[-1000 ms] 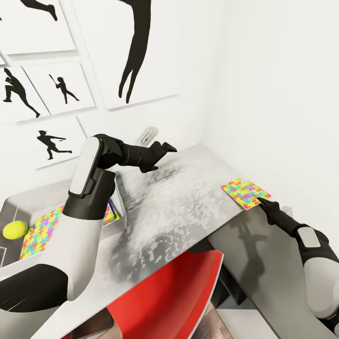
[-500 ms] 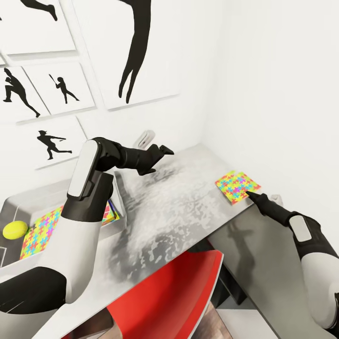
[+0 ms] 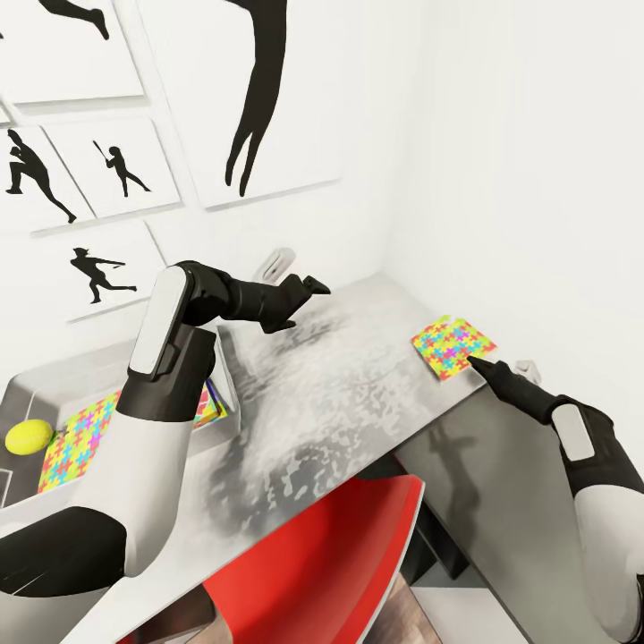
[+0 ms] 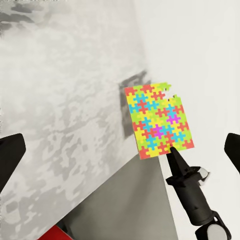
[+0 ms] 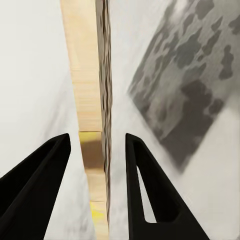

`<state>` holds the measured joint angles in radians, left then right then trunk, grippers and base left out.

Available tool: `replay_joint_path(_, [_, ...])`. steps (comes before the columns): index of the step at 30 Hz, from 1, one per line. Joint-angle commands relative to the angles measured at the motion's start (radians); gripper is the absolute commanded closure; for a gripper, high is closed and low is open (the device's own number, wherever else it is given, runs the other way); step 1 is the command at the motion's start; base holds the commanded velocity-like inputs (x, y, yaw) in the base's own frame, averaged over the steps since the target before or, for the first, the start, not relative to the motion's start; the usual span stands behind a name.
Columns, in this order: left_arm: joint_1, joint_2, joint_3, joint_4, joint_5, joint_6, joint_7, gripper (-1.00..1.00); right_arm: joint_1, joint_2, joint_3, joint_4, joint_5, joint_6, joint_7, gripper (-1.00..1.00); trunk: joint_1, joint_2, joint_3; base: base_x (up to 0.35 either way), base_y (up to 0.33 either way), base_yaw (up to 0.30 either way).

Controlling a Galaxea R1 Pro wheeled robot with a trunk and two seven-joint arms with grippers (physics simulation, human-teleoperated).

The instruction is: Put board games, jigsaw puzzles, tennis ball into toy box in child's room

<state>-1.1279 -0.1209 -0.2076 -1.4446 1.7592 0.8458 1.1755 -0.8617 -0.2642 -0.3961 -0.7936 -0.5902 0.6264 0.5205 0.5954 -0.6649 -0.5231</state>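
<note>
You get a bright, evenly lit render, white walls (image 3: 501,161) near blown out, corner barely readable. Soft shadows only: the left arm (image 3: 241,300) throws a blurry grey patch on the marbled table (image 3: 331,394); the right arm (image 3: 572,438) casts a clear dark one on the grey panel below the table edge. No glare. Head view is tilted, lines lean at the edges. Right wrist view is smeared: the jigsaw puzzle (image 5: 95,115) edge-on and close looks blurry. Left wrist view is sharp on the puzzle, tabletop mottled soft.
</note>
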Motion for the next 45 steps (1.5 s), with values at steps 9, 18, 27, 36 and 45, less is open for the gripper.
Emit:
replay_joint_path(9, [-0.001,0.001,0.006,-0.019,0.014,0.004,0.008,-1.00,0.036,-0.006,0.006,-0.098,-0.004,0.027,0.032,1.00,0.000,-0.001,-0.001,0.000,0.000,0.000])
replay_joint_path(18, [-0.001,0.003,0.051,-0.036,0.016,0.005,0.014,-1.00,0.050,-0.035,0.006,-0.348,-0.001,0.421,0.050,1.00,-0.034,0.062,0.027,0.000,0.000,0.000])
replay_joint_path(27, [-0.001,0.003,0.056,-0.039,0.016,0.006,0.015,-1.00,0.052,-0.080,0.007,-0.410,-0.006,0.421,0.056,1.00,-0.069,0.125,0.057,0.000,0.000,0.000])
replay_joint_path(36, [0.007,0.013,0.063,-0.037,0.015,0.006,0.015,-1.00,0.098,-0.085,0.122,-0.622,-0.013,0.421,0.057,1.00,-0.103,0.188,0.099,0.000,0.000,0.000])
replay_joint_path(45, [0.011,0.019,0.062,-0.040,0.016,0.010,0.008,-1.00,0.151,-0.124,0.126,-0.733,-0.076,0.421,0.058,1.00,-0.122,0.223,0.130,0.000,0.000,0.000])
